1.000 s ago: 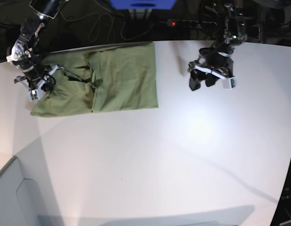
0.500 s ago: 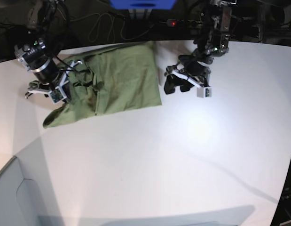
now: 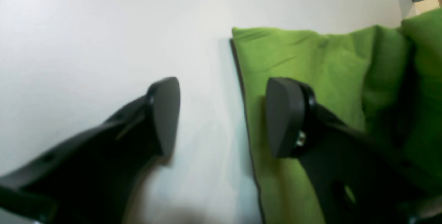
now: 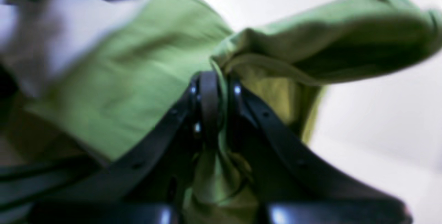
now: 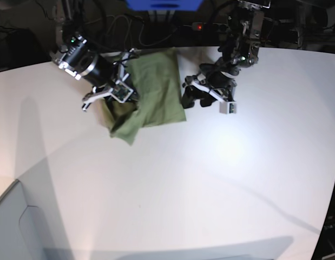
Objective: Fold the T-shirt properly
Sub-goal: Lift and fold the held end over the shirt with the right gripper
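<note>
Over on the left as I stand, the right arm has swept in from the far edge of the white surface [image 5: 172, 189], dragging one end of the T-shirt [image 5: 156, 89] with it, so the olive cloth that lay spread wide a moment ago is now doubled over toward the middle, a loose flap hanging at its near corner. The right fingers [image 4: 221, 89] are pinched tight on a bunched fold of that fabric. To the right, the left arm has come across to the shirt's other edge; its fingers [image 3: 221, 117] stand wide apart, straddling the hem, gripping nothing. The fold looks half made, I'd say.
</note>
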Robot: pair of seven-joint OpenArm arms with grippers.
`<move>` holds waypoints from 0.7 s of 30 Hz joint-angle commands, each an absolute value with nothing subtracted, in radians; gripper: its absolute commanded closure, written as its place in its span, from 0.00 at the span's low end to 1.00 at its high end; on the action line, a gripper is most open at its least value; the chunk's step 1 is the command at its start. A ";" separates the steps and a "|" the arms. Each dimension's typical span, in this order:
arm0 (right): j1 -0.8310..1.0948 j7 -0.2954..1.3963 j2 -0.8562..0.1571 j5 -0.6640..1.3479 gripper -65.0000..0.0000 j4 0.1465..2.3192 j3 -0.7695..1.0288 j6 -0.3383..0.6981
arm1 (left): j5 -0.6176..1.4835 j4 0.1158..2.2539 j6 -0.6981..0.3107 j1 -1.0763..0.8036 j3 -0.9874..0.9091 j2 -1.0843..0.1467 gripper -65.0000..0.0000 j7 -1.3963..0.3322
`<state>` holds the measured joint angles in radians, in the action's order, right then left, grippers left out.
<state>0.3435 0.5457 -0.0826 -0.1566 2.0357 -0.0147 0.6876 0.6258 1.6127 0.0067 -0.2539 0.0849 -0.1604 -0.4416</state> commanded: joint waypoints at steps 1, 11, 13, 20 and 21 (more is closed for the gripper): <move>0.328 0.518 -0.085 -0.137 1.00 2.055 -0.036 0.698 | 0.634 1.626 0.005 -0.257 0.087 -0.162 0.42 -0.443; 0.249 0.518 -0.081 -0.137 1.00 1.925 -0.174 0.698 | 0.634 1.632 0.008 -0.263 0.085 -0.163 0.42 -0.447; 0.249 0.516 -0.081 -0.137 1.00 1.899 -0.176 0.698 | 0.639 1.638 0.008 -0.277 0.082 -0.166 0.42 -0.447; 0.226 0.516 -0.085 -0.137 1.00 1.853 -0.174 0.698 | 0.645 1.713 0.008 -0.332 0.056 -0.182 0.42 -0.447; 0.226 0.516 -0.085 -0.137 1.00 1.856 -0.174 0.698 | 0.645 1.739 0.008 -0.352 0.033 -0.185 0.42 -0.447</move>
